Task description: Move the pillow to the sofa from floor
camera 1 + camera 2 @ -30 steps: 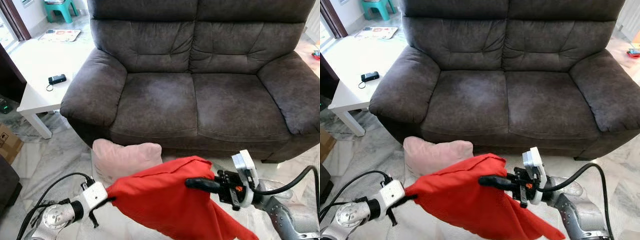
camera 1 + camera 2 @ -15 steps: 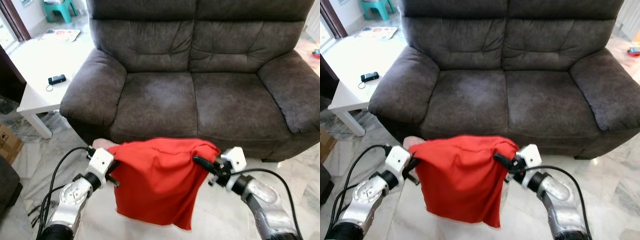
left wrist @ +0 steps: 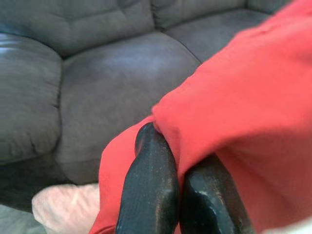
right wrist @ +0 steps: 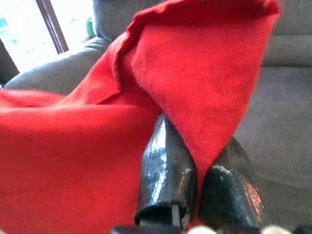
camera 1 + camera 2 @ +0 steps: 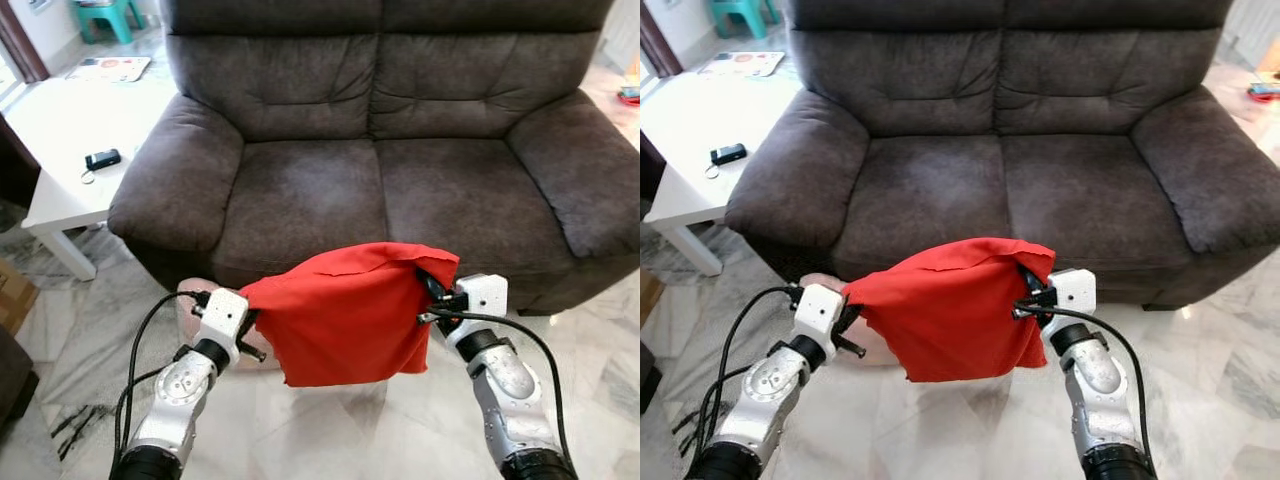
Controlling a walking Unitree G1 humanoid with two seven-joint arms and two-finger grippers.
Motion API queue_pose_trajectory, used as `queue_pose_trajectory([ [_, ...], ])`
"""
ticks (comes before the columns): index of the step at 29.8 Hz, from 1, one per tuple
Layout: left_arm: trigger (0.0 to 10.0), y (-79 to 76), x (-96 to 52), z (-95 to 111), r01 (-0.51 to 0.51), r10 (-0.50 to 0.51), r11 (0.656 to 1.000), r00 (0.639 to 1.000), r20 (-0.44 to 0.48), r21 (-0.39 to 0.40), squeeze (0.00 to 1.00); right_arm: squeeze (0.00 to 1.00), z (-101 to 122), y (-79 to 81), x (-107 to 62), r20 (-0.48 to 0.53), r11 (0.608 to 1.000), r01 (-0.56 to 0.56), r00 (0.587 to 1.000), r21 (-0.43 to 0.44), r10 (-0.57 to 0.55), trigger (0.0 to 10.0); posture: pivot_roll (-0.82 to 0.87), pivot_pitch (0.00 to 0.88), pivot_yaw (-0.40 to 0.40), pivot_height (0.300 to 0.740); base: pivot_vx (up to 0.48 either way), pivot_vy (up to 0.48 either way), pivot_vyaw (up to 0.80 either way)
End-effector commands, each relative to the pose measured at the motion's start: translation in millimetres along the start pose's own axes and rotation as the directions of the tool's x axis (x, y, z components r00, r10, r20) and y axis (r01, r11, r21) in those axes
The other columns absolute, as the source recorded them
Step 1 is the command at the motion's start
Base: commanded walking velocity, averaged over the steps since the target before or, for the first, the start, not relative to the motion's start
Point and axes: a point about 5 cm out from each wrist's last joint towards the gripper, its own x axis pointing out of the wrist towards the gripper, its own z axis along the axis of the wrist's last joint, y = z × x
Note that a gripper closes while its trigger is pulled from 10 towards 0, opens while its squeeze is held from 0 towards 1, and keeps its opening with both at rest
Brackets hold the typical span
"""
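Note:
A limp red cloth (image 5: 350,315) hangs in the air between my two grippers, just in front of the sofa's front edge. My left gripper (image 5: 252,330) is shut on its left corner, and red fabric is pinched between the black fingers (image 3: 151,185). My right gripper (image 5: 432,292) is shut on the right corner, the cloth folding over its fingers (image 4: 165,170). The dark grey two-seat sofa (image 5: 380,190) stands straight ahead with both cushions bare. A pale pink pillow (image 5: 188,300) lies on the floor at the sofa's foot, mostly hidden behind my left arm and the red cloth.
A white low table (image 5: 60,170) with a small black device (image 5: 102,158) stands left of the sofa. A cardboard box (image 5: 12,300) sits at the far left, a teal stool (image 5: 100,15) at the back. The floor is pale marble tile (image 5: 330,430).
Both arms have swung forward, carrying the red cloth from near my body toward the sofa. It now hangs flat between the grippers and covers most of the pink pillow.

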Motion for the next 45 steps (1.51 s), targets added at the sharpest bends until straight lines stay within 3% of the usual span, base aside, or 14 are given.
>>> queue_pose_trajectory([
  [1, 10.0, 11.2, 11.8, 29, -0.071, 0.067, 0.997, 0.99, 0.122, 0.027, 0.0, 0.0, 2, 8.7, 0.6, 0.034, 1.0, -0.024, 0.999, 0.018, 0.024, 10.0, -0.04, 0.145, -0.007, 0.74, 0.0, 0.0, 0.0],
  [5, 10.0, 12.0, 20.0, 40, -0.135, 0.131, 0.991, 0.978, 0.161, 0.015, 0.0, 0.0, 1, 18.0, 1.0, 0.049, 0.998, -0.046, 0.998, 0.034, 0.044, 10.0, -0.04, 0.135, -0.007, 0.74, 0.0, 0.0, 0.0],
  [16, 10.0, -7.6, 22.7, 39, -0.102, 0.098, 0.995, 0.981, 0.167, 0.016, 0.0, 0.0, 1, 18.2, -1.1, 0.076, 0.999, 0.02, 0.997, 0.051, -0.024, 10.0, -0.05, 0.096, 0.0, 0.74, 0.0, 0.0, 0.0],
  [23, 10.0, -6.3, 20.2, 36, -0.12, 0.113, 0.992, 0.98, 0.166, 0.033, 0.0, 0.0, 1, 21.4, -2.2, 0.087, 0.998, 0.038, 0.995, 0.055, -0.043, 10.0, -0.05, 0.068, -0.001, 0.74, 0.0, 0.0, 0.0],
  [30, 10.0, -6.4, 19.0, 35, -0.124, 0.117, 0.992, 0.979, 0.165, 0.03, 0.0, 0.0, 2, 14.8, -2.1, 0.091, 0.995, 0.066, 0.993, 0.076, -0.072, 10.0, -0.06, 0.06, -0.002, 0.74, 0.0, 0.0, 0.0],
  [39, 10.0, -3.6, 20.8, 37, -0.137, 0.13, 0.99, 0.978, 0.164, 0.03, 0.0, 0.0, 9, 6.3, 3.8, 0.103, 0.991, 0.106, 0.988, 0.076, -0.114, 10.0, -0.05, 0.106, -0.012, 0.74, 0.0, -0.216, 0.0],
  [45, 10.0, -2.2, 21.6, 38, -0.142, 0.135, 0.989, 0.977, 0.162, 0.029, 0.0, 0.0, 11, 5.2, 5.3, 0.111, 0.99, 0.112, 0.986, 0.085, -0.121, 10.0, -0.06, 0.125, -0.012, 0.74, 0.0, -0.264, -0.66],
])
